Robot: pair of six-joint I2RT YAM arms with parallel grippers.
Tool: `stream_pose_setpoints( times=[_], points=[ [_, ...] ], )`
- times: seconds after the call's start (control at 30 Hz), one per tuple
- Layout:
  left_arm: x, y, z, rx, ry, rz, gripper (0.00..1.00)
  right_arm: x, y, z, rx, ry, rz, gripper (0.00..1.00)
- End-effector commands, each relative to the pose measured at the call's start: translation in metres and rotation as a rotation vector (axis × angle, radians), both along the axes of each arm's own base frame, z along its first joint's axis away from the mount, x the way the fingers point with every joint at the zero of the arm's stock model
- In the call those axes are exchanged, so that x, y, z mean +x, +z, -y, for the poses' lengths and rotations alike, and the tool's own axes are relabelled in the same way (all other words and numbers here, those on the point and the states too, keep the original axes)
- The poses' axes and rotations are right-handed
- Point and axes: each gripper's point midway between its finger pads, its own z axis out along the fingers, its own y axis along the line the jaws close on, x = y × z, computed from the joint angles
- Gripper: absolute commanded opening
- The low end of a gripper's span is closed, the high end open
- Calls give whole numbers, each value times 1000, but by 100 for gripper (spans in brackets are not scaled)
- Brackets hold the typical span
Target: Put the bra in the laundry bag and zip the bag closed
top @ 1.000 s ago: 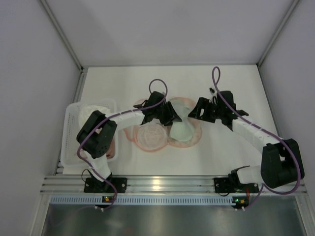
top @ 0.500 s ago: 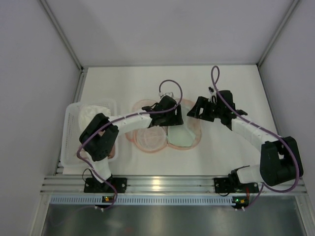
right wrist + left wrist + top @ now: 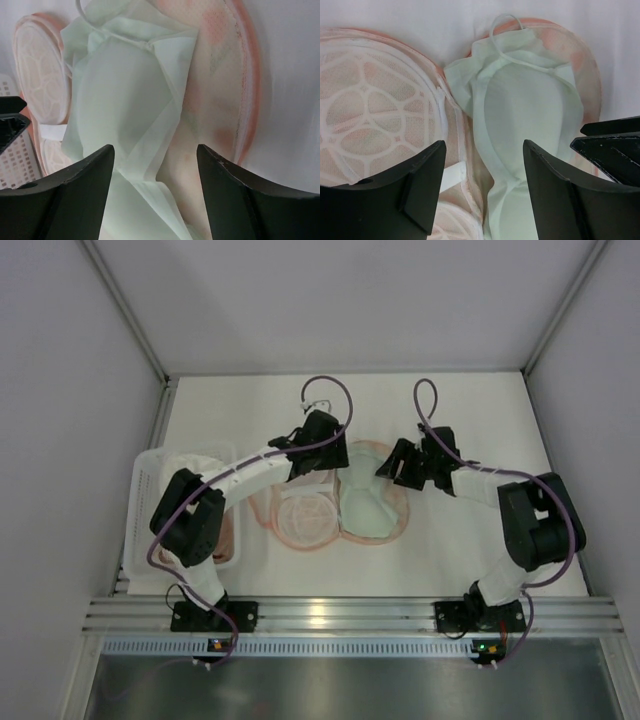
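Observation:
The laundry bag [image 3: 401,512] lies open on the table, cream-peach with a pink rim. The crumpled mint-white bra [image 3: 368,505] fills the right half. The bag's left half has round pale-pink mesh panels and a whitish band. My left gripper [image 3: 328,466] hovers open and empty over the bag's middle, with the mesh panels to its left and the bra [image 3: 520,110] to its right. My right gripper [image 3: 387,468] is open and empty over the right half [image 3: 220,75]; the bra [image 3: 115,85] and a mesh panel [image 3: 42,70] show beyond it.
A white plastic basket [image 3: 140,502] holding pale cloth stands at the table's left edge, and its perforated wall shows in the right wrist view [image 3: 15,160]. Grey walls close in the table on three sides. The two grippers are close together over the bag.
My left gripper swung right over the bag's middle, then drew back toward the far side. The mint bra, raised before, now lies flatter. My right gripper shifted slightly left and nearer.

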Motion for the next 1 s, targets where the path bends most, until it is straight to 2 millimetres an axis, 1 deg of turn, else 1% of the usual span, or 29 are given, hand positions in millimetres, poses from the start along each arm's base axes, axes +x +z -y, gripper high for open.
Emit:
stream_pose_setpoints(
  times=[0.0, 0.03, 0.1, 0.13, 0.17, 0.2, 0.23, 0.27, 0.3, 0.4, 0.47, 0.53, 0.57, 0.63, 0.67, 0.7, 0.73, 0.77, 0.8, 0.83, 0.9, 0.93, 0.97],
  points=[
    [7, -5, 19, -14, -60, -3, 67, 34, 28, -3, 6, -42, 115, 68],
    [9, -14, 24, -16, -71, -18, 66, 36, 29, -4, 6, -40, 122, 68],
    [13, -17, 32, -37, -84, -18, 65, 40, 31, -7, 19, -38, 139, 66],
    [15, -16, 37, -51, -97, -16, 65, 41, 27, -7, 25, -40, 133, 66],
    [18, -23, 38, -46, -95, -23, 64, 43, 27, -9, 31, -39, 138, 65],
    [20, -25, 39, -47, -92, -20, 65, 47, 27, -10, 34, -44, 145, 64],
    [23, -26, 41, -46, -96, -14, 65, 48, 22, -11, 34, -44, 140, 62],
    [23, -31, 41, -38, -97, -20, 66, 51, 20, -11, 33, -48, 143, 61],
    [28, -30, 43, -48, -99, 0, 66, 53, 18, -10, 29, -56, 144, 59],
    [30, -33, 46, -68, -116, 17, 67, 59, 14, -11, 29, -60, 152, 52],
    [33, -31, 50, -96, -120, 48, 65, 63, 11, -12, 27, -61, 151, 48],
    [36, -33, 52, -116, -116, 66, 64, 67, 10, -12, 20, -67, 156, 42],
    [35, -33, 52, -125, -118, 66, 58, 68, 10, -11, 17, -69, 157, 39],
    [36, -36, 54, -139, -126, 76, 54, 69, 14, -10, 9, -66, 172, 38],
    [35, -37, 53, -141, -133, 80, 49, 70, 16, -9, 5, -67, 178, 38],
    [34, -38, 56, -150, -146, 79, 49, 69, 17, -8, -3, -67, 180, 38],
    [33, -37, 56, -149, -155, 83, 48, 70, 24, -7, -6, -67, 196, 38],
    [34, -35, 55, -140, -164, 94, 47, 69, 28, -7, -8, -63, 204, 38],
    [34, -30, 54, -139, -170, 105, 47, 67, 37, -6, -14, -57, 218, 39],
    [35, -17, 52, -139, -167, 136, 48, 67, 42, -5, -16, -53, 227, 39],
    [38, -2, 45, -120, -162, 177, 50, 64, 52, -5, -13, -39, 243, 43],
    [42, 18, 39, -119, -137, 216, 52, 64, 64, -7, -13, -22, 273, 45],
    [45, 24, 32, -108, -113, 217, 54, 63, 68, -8, -13, -10, 280, 48]
  ],
)
